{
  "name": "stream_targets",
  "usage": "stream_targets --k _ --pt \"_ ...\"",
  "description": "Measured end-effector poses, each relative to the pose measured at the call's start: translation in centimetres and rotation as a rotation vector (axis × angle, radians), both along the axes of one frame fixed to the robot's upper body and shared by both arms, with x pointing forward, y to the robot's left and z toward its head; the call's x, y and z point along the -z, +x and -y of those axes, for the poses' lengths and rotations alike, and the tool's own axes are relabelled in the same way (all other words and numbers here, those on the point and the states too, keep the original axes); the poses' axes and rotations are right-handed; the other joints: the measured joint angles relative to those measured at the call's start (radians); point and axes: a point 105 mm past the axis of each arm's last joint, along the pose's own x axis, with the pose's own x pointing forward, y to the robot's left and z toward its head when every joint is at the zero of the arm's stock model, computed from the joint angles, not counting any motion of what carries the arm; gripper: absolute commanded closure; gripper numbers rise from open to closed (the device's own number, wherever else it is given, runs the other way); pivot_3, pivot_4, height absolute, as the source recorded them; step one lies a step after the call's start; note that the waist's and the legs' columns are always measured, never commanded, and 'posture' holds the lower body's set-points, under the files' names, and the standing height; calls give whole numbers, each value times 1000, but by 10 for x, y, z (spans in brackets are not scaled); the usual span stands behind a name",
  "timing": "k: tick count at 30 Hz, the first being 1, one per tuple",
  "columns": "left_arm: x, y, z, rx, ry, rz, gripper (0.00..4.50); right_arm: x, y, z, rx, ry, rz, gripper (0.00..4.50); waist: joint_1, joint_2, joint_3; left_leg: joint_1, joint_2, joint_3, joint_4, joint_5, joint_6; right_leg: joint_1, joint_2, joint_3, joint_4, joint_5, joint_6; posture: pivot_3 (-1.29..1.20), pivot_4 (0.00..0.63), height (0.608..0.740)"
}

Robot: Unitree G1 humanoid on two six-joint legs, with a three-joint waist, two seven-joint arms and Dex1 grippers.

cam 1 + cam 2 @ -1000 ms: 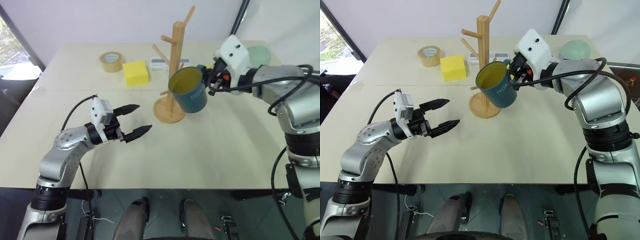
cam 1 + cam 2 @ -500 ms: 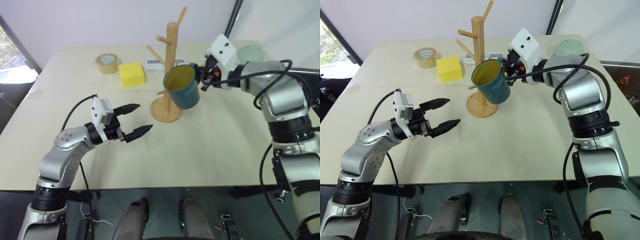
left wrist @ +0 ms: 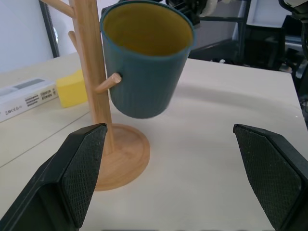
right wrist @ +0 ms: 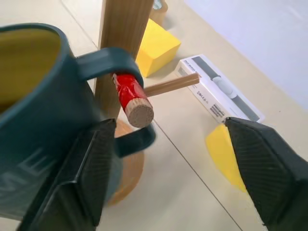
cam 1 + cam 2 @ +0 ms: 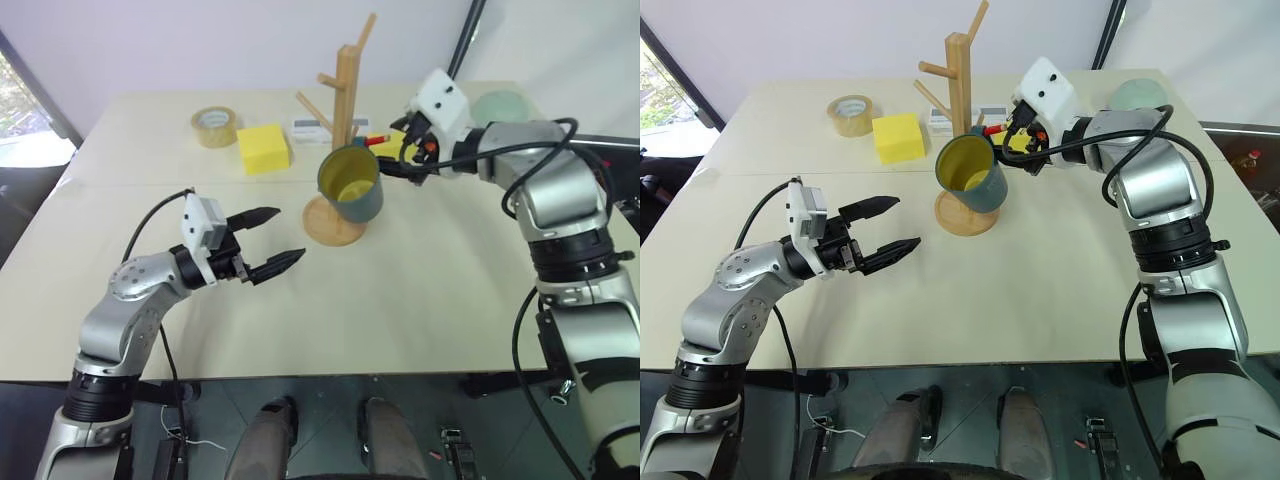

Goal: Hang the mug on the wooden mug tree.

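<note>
Pale capital letters show on the side of the teal mug (image 4: 33, 159) in the right wrist view: "ME" reads clearly, and whatever comes before it runs off the picture's edge. That is the only lettering that comes through. Near the far edge of the tabletop (image 5: 420, 300), a flat white box (image 4: 219, 91) lies behind the wooden mug tree (image 5: 343, 120); it carries a block of small dark print along one side, with more lines of print on its label in the left wrist view, but all of it is too small to read. The roll of tape and the yellow block carry nothing legible.
</note>
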Motion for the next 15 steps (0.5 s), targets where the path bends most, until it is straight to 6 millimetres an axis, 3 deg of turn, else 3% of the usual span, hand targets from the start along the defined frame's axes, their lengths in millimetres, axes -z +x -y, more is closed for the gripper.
stream_targets --k 5,9,12,15 --pt "6 4 -10 -81 -24 -28 0 8 -16 45 97 90 45 1013 8 -1 0 0 0 0 0 0 0 2 -1 0 -1 0 0 0 150 740" --pt "22 20 -35 -260 -48 -77 0 27 -29 75 183 238 79 1013 1 -1 -1 3 0 1 1 0 0 4 0 0 0 0 0 0 150 740" --pt "44 30 -64 -435 -83 -134 0 62 -41 93 257 402 49 1013 1 -2 -1 9 2 0 0 0 0 9 2 0 0 -1 -1 0 150 740" --pt "60 35 -89 -584 -105 -168 0 100 -52 96 305 559 -2 1013 1 -1 -1 13 2 -1 -1 0 0 12 2 0 0 -2 -4 0 150 740"
